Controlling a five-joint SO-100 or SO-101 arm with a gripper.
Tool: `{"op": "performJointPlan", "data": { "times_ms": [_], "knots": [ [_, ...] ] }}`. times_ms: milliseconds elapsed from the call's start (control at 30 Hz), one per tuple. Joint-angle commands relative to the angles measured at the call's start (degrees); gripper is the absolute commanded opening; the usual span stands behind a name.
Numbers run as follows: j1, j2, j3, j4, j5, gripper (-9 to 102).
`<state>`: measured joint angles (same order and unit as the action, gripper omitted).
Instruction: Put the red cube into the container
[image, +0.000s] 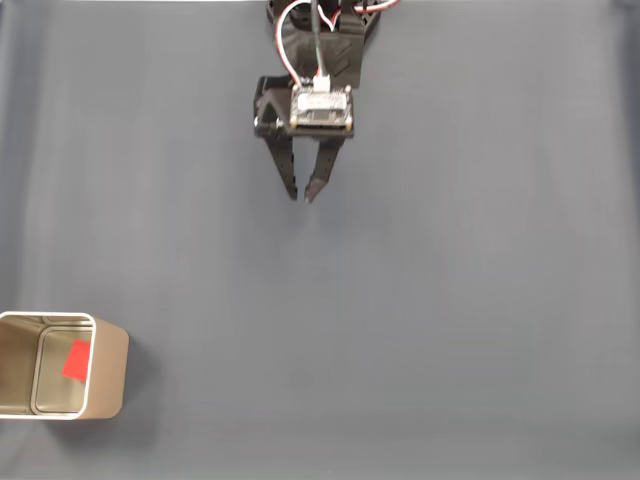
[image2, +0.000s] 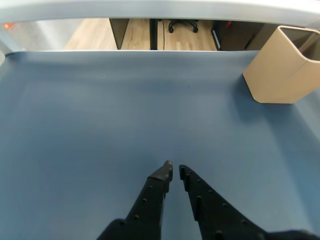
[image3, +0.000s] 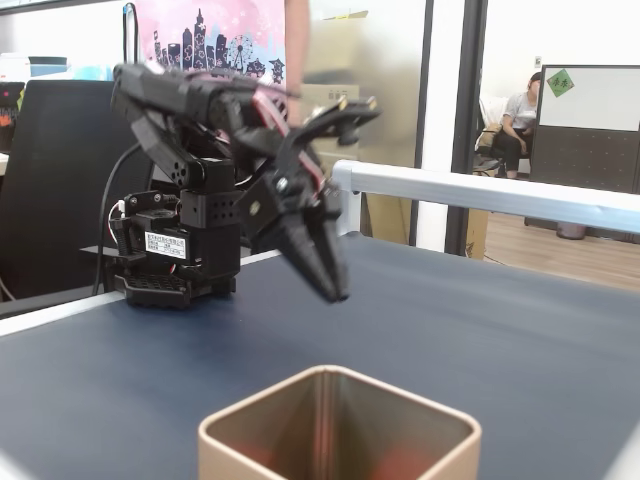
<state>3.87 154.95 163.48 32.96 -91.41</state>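
Observation:
The red cube (image: 77, 360) lies inside the container (image: 110, 365), a tan bin with a thin pale rim at the lower left of a fixed view. The wrist view has the container (image2: 280, 65) at its upper right, with the inside hidden. It stands in the near foreground of a fixed view, container (image3: 290, 430), with a faint red glow on its inner wall. My gripper (image: 304, 196) hangs far from it near the arm's base, shut, with nothing between the fingers. The gripper (image2: 175, 170) points at bare blue cloth, and the gripper (image3: 335, 290) hovers above the table.
A blue-grey cloth (image: 420, 320) covers the table. A metal rail (image3: 480, 195) runs along the far edge. The arm's base (image3: 180, 250) sits at the left. A person (image3: 520, 120) sits in the room behind, and another stands behind the arm.

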Motion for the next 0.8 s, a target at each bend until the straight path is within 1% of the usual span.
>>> {"op": "performJointPlan", "data": {
  "times_ms": [0, 133, 233, 367, 567, 600, 767],
  "knots": [
    [1.1, 8.9, 7.3, 1.8, -2.5, 0],
    [1.6, 18.4, 13.3, 8.1, -3.7, 0],
    [0.8, 23.5, 13.7, 16.0, -2.5, 0],
    [-0.6, 27.7, 13.8, 24.1, -0.6, 0],
    [-0.7, 34.0, 13.8, 39.1, -0.2, 0],
    [-0.7, 35.4, 13.8, 40.9, 0.4, 0],
    [-0.4, 35.5, 13.8, 44.2, 2.5, 0]
  ]
}}
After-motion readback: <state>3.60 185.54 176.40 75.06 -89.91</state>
